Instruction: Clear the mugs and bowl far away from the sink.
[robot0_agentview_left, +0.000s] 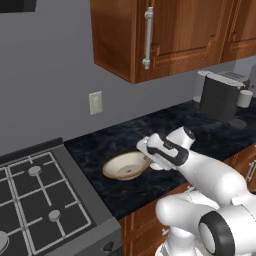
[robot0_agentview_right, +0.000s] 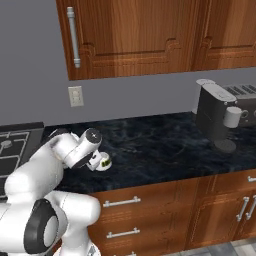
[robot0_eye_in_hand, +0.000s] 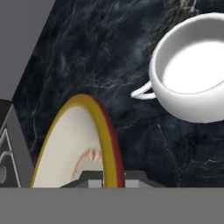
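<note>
Bowl (robot0_eye_in_hand: 70, 144) rim sat pinched between the shut hand (robot0_eye_in_hand: 110, 178) fingers. White mug (robot0_eye_in_hand: 192, 65) stood at two o'clock on the tabletop (robot0_eye_in_hand: 100, 52), apart from it.

Bare dark table (robot0_agentview_right: 165, 150) runs open through the centre of the right base view. Obstacles: coffee machine (robot0_agentview_right: 216, 114) at right, cabinets (robot0_agentview_left: 165, 35) overhead, stove (robot0_agentview_left: 40, 200) at lower left of the left base view. In the hand view, white mug (robot0_eye_in_hand: 192, 70) stands near the bowl (robot0_eye_in_hand: 74, 140), a narrow strip between.
</note>
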